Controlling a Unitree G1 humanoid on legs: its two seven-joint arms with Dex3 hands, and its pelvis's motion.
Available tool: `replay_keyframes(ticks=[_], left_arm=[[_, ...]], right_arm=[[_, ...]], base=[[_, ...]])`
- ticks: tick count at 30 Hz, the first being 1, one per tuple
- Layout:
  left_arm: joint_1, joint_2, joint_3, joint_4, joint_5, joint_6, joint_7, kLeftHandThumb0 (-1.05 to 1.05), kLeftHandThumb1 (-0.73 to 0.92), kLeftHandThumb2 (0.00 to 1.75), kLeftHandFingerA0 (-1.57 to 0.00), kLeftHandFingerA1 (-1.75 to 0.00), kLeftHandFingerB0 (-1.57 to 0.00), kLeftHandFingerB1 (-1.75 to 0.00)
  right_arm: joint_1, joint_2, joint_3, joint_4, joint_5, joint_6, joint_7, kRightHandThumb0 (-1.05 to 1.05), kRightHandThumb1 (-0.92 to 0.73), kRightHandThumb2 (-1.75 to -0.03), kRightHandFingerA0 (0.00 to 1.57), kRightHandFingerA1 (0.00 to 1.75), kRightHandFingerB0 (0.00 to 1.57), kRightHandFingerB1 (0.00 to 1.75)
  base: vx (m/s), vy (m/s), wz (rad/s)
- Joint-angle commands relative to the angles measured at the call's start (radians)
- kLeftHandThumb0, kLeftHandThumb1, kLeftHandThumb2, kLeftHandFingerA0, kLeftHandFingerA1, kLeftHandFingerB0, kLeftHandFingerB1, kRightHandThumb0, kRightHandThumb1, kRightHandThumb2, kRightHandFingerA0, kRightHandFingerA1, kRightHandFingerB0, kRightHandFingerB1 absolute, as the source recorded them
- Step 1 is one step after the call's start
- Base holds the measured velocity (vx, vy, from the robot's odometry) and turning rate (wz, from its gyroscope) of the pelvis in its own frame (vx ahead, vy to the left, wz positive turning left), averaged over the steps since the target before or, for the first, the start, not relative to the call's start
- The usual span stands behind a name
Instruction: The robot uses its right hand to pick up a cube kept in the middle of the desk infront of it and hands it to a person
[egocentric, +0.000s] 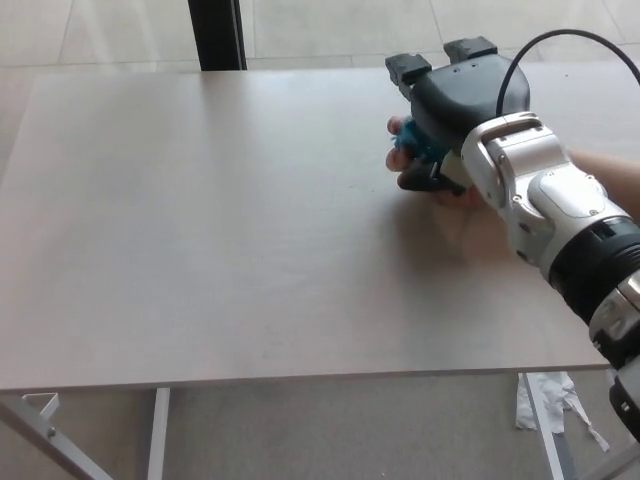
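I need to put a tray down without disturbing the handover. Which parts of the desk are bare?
The desk is bare across its whole left and middle, from the far edge by the dark post to the near edge. The far right is crowded: the right hand is open over a person's hand that holds the blue cube, and the forearm crosses the near right corner.
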Motion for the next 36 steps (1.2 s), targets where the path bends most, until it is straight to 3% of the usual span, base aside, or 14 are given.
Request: replay_keyframes(ticks=[1, 3, 10, 11, 13, 16, 22, 23, 24, 28, 33, 34, 35, 36], left_arm=[[0.031, -0.010, 0.014, 0.002, -0.015, -0.010, 0.002, -0.86, 0.92, 0.74, -0.42, -0.54, -0.41, -0.40], [0.030, -0.010, 0.014, 0.003, -0.015, -0.009, 0.005, -0.87, 0.92, 0.75, -0.43, -0.55, -0.40, -0.40], [0.033, -0.013, 0.019, 0.005, -0.020, -0.003, 0.008, -0.86, 0.92, 0.74, -0.51, -0.62, -0.45, -0.41], [0.038, -0.011, 0.013, 0.003, -0.013, -0.011, 0.011, -0.87, 0.92, 0.75, -0.46, -0.60, -0.44, -0.41], [0.039, -0.012, 0.016, 0.006, -0.016, -0.009, 0.014, -0.93, 0.80, 0.91, -0.43, -0.57, -0.40, -0.44], [0.044, -0.006, 0.010, 0.000, -0.010, -0.015, 0.008, -0.87, 0.92, 0.75, -0.39, -0.52, -0.42, -0.39], [0.046, -0.004, 0.011, 0.001, -0.011, -0.015, 0.008, -0.87, 0.92, 0.75, -0.39, -0.52, -0.42, -0.39], [0.049, 0.001, 0.017, 0.004, -0.016, -0.012, 0.007, -0.85, 0.92, 0.75, -0.41, -0.52, -0.41, -0.39], [0.052, 0.010, 0.028, 0.010, -0.024, -0.007, 0.006, -0.92, 0.80, 0.89, -0.43, -0.58, -0.40, -0.44], [0.052, 0.016, 0.022, 0.011, -0.017, -0.009, 0.007, -0.93, 0.82, 0.86, -0.40, -0.55, -0.38, -0.42], [0.070, 0.028, 0.037, 0.014, -0.030, -0.004, 0.004, -0.86, 0.92, 0.74, -0.39, -0.51, -0.41, -0.39], [0.072, 0.029, 0.040, 0.014, -0.032, -0.002, 0.005, -0.85, 0.92, 0.74, -0.37, -0.51, -0.38, -0.39], [0.072, 0.030, 0.042, 0.013, -0.035, -0.002, 0.006, -0.85, 0.92, 0.73, -0.38, -0.51, -0.40, -0.39], [0.073, 0.031, 0.042, 0.013, -0.034, -0.003, 0.008, -0.85, 0.92, 0.73, -0.38, -0.51, -0.40, -0.39]], right_arm=[[-0.069, -0.075, -0.049, -0.192, 0.064, 0.102, 0.373, -1.05, -0.62, -0.88, 0.00, 0.00, 0.00, 0.00], [-0.050, -0.110, -0.090, -0.268, 0.094, 0.100, 0.388, -1.05, -0.78, -0.66, 0.00, 0.03, 0.00, 0.02], [0.116, -0.325, -0.304, -0.747, 0.167, 0.088, 0.435, -1.05, -0.76, -0.81, 0.00, 0.01, 0.00, 0.03], [0.170, -0.365, -0.364, -0.864, 0.187, 0.101, 0.459, -1.05, -0.65, -1.15, 0.00, 0.16, 0.00, 0.11], [0.289, -0.439, -0.492, -1.093, 0.225, 0.090, 0.486, -1.05, -0.68, -1.14, 0.00, 0.21, 0.00, 0.09], [0.464, -0.485, -0.744, -1.365, 0.362, 0.073, 0.552, -0.95, -0.62, -1.06, 0.01, 0.35, 0.10, 0.14], [0.477, -0.485, -0.748, -1.387, 0.365, 0.083, 0.560, -0.95, -0.62, -1.06, 0.01, 0.35, 0.10, 0.14], [0.600, -0.426, -0.983, -1.534, 0.494, 0.107, 0.593, -0.62, -0.64, -0.60, 0.58, 0.43, 0.40, 0.33], [0.834, -0.328, -1.409, -1.778, 0.714, 0.113, 0.641, -0.65, -0.66, -0.61, 0.74, 0.43, 0.49, 0.36], [1.160, -0.265, -1.841, -1.771, 1.025, -0.080, 0.627, -0.58, -0.62, -0.59, 0.79, 0.52, 0.55, 0.40], [1.377, -0.196, -2.005, -1.681, 1.211, -0.267, 0.497, -0.48, -0.58, -0.58, 0.94, 0.58, 0.67, 0.45], [1.412, -0.180, -2.029, -1.669, 1.251, -0.289, 0.470, -0.50, -0.57, -0.58, 0.99, 0.68, 0.70, 0.45], [1.455, -0.158, -2.053, -1.659, 1.269, -0.308, 0.438, -0.51, -0.58, -0.58, 1.08, 1.09, 0.74, 0.50], [1.474, -0.151, -2.058, -1.646, 1.283, -0.328, 0.428, -0.51, -0.58, -0.58, 1.08, 1.09, 0.74, 0.50]], base=[[0.00, 0.000, 0.00], [0.00, 0.000, 0.00], [0.00, 0.000, 0.00], [0.00, 0.000, 0.00], [0.00, 0.000, 0.00], [0.00, 0.000, 0.00], [0.00, 0.000, 0.00], [0.00, 0.000, 0.00], [0.00, 0.000, 0.00], [0.00, 0.000, 0.00], [0.00, 0.000, 0.00], [0.00, 0.000, 0.00], [0.00, 0.000, 0.00], [0.00, 0.000, 0.00]])
